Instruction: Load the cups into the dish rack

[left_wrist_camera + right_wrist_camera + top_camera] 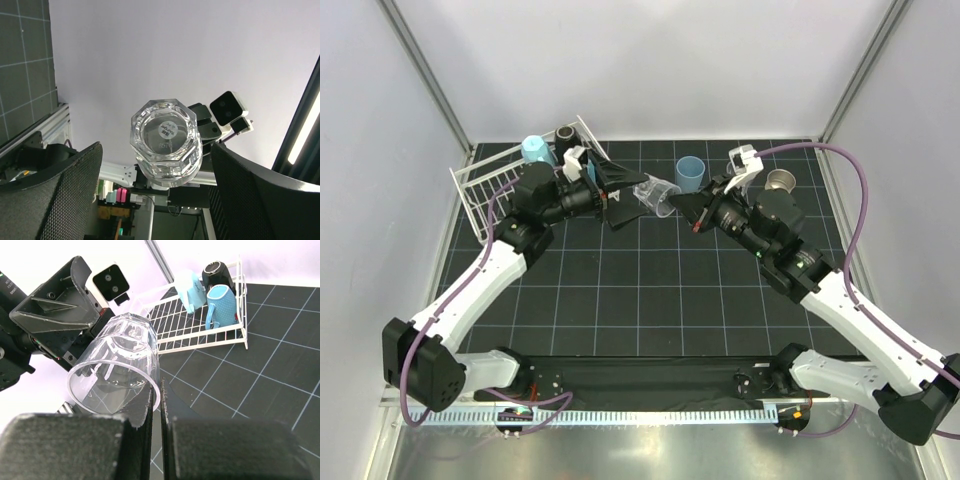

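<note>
The black gridded table (650, 300) fills the top view, and the white wire dish rack (470, 200) sits at its upper left, tipped up on one side. Both arms reach in from the bottom corners and meet just above centre frame.

The left gripper (632, 197) comes in from the rack side with its jaws spread wide and released, nothing in them. From its wrist camera the two mesh-faced fingers (65, 195) stand at the lower left and lower right of the frame. The glass's thick faceted base sits between them, facing the lens and touching neither.

The right gripper (675, 205) has the clear glass (657, 194). Its jaws are clenched on the rim wall, one finger inside and one outside. The glass is tilted over in mid-air, mouth toward the right arm, base toward the left.

On the table, a light blue tumbler (690, 172) stands upright just above the meeting grippers. A brown metallic cup (780, 181) stands upright at upper right, beside the right arm.

In the rack, at its far end, there is a light blue mug (222, 307) with its handle showing. A second light blue cup (191, 289) leans beside it, and a black mug (216, 271) sits behind them against the wire.
</note>
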Tool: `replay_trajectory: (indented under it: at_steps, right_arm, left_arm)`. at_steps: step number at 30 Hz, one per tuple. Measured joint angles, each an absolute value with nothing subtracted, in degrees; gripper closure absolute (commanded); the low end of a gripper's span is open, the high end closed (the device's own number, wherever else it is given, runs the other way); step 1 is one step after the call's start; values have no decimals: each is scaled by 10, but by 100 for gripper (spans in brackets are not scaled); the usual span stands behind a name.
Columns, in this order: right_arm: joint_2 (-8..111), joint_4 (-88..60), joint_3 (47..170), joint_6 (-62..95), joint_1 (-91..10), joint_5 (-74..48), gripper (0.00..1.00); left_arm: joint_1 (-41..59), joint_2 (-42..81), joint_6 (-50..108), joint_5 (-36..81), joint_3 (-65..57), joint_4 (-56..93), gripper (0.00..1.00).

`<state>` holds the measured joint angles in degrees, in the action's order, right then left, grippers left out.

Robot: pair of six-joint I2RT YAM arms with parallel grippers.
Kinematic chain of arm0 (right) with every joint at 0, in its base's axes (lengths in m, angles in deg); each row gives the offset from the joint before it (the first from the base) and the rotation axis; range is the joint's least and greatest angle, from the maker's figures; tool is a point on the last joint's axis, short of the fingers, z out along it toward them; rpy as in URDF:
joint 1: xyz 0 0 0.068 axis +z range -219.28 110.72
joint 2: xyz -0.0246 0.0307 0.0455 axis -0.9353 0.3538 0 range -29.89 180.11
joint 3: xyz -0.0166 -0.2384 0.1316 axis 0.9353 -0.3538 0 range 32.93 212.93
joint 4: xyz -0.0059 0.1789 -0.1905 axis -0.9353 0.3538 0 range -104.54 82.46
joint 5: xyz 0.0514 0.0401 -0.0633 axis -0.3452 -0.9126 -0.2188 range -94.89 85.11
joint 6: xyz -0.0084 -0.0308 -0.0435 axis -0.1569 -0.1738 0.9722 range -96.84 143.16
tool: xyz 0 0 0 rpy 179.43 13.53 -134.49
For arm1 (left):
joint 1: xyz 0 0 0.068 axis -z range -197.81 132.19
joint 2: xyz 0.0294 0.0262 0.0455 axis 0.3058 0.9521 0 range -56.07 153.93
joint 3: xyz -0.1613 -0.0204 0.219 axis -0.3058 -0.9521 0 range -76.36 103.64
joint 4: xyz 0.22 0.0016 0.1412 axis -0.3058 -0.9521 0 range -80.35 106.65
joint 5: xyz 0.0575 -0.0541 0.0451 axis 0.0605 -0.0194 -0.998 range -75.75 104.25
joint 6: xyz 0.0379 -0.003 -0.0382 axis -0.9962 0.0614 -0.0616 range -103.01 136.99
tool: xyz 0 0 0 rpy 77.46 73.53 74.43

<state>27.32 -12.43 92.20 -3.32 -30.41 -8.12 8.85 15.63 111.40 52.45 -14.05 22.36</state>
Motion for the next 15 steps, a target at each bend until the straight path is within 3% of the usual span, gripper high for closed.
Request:
replay_trajectory:
  at_steps: [6,10,15]
  right_arm:
    - [274,-134,915,-40,-304,-87,96]
    - [273,-144,902,-44,-304,-90,96]
    - [266,-154,894,-48,-305,-91,96]
  left_arm:
    - [92,157,1139,512,-144,254,30]
    - [92,157,1142,506,-144,260,31]
    - [96,157,1143,504,-147,261,41]
